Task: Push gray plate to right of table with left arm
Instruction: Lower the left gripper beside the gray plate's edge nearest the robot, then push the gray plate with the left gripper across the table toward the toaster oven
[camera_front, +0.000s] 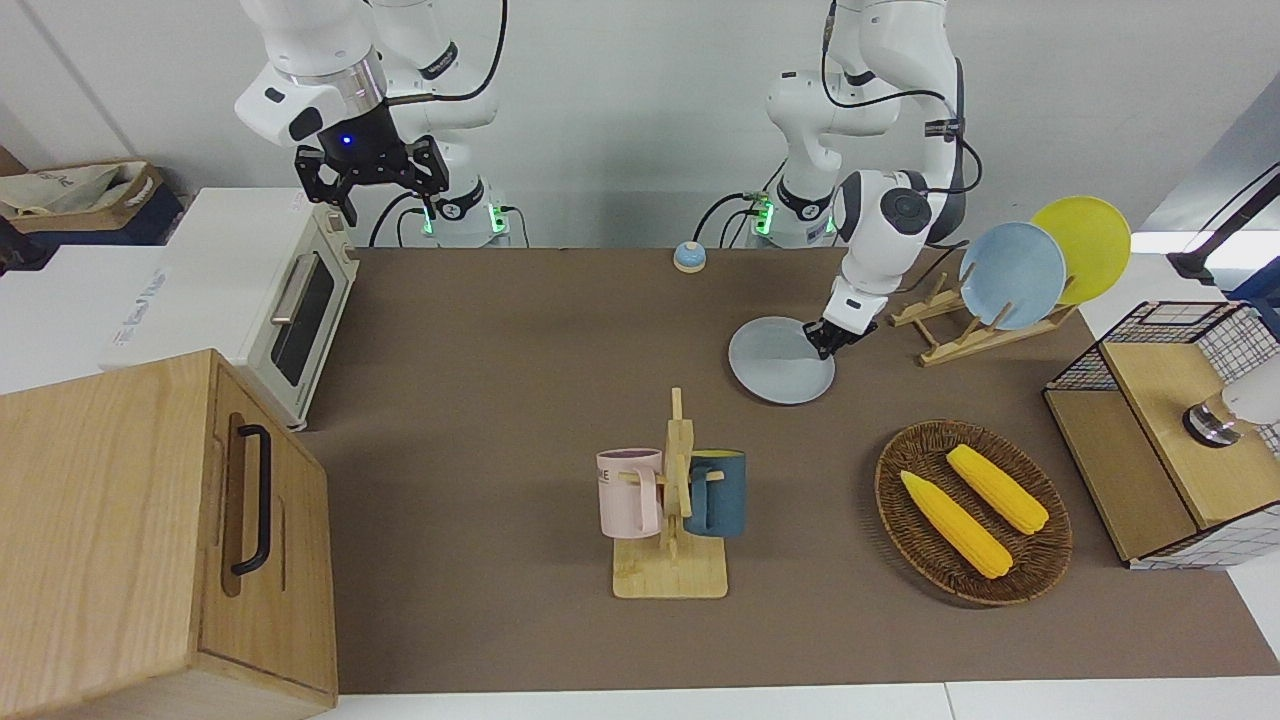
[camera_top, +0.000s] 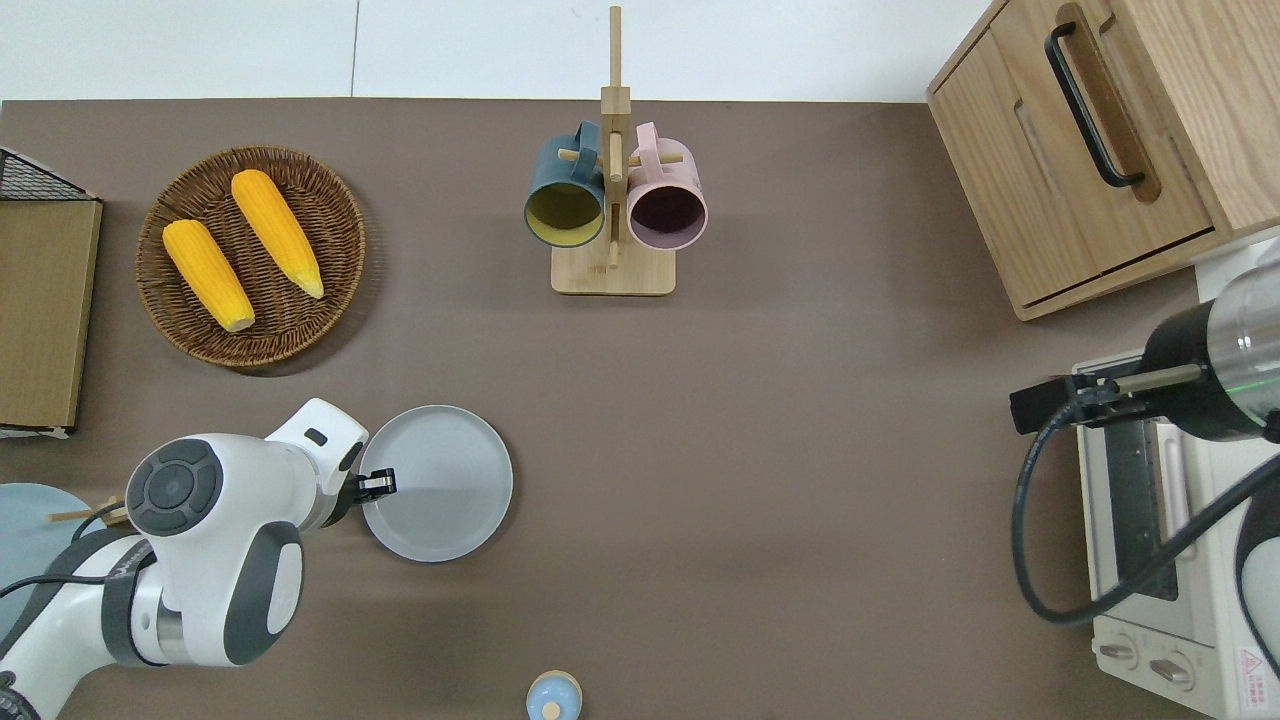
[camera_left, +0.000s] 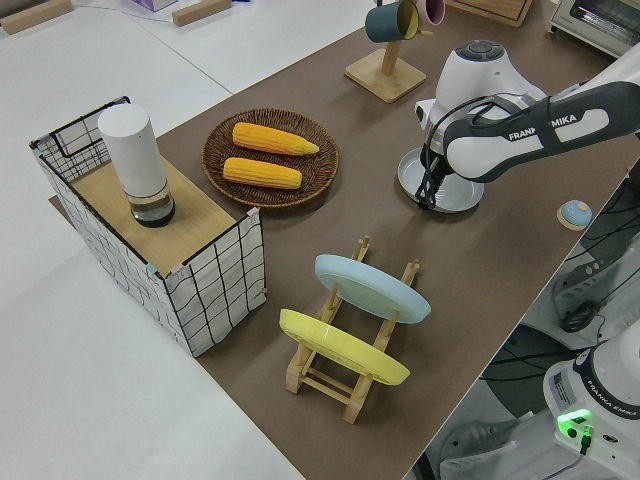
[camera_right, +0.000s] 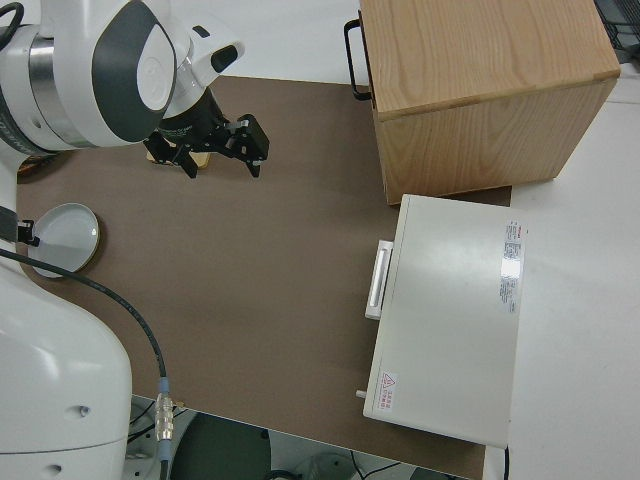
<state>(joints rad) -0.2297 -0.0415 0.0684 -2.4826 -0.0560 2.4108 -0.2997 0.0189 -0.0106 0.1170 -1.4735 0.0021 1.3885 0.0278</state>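
— Where are your fingers?

— Your left gripper (camera_top: 383, 485) is down at the gray plate (camera_top: 440, 483), at its rim on the left arm's side; the fingers look pressed together, though that's hard to make out.

— And the plate?

— Flat on the table (camera_top: 800, 450), nearer to the robots than the wicker basket (camera_top: 250, 255) of corn. Your right arm is parked.

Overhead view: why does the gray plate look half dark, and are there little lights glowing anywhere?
In the overhead view, a shadow darkens the half of the gray plate nearer the robots, where the left gripper meets its rim. In the front view, a blue light glows above the parked right gripper, and green lights at both arm bases.
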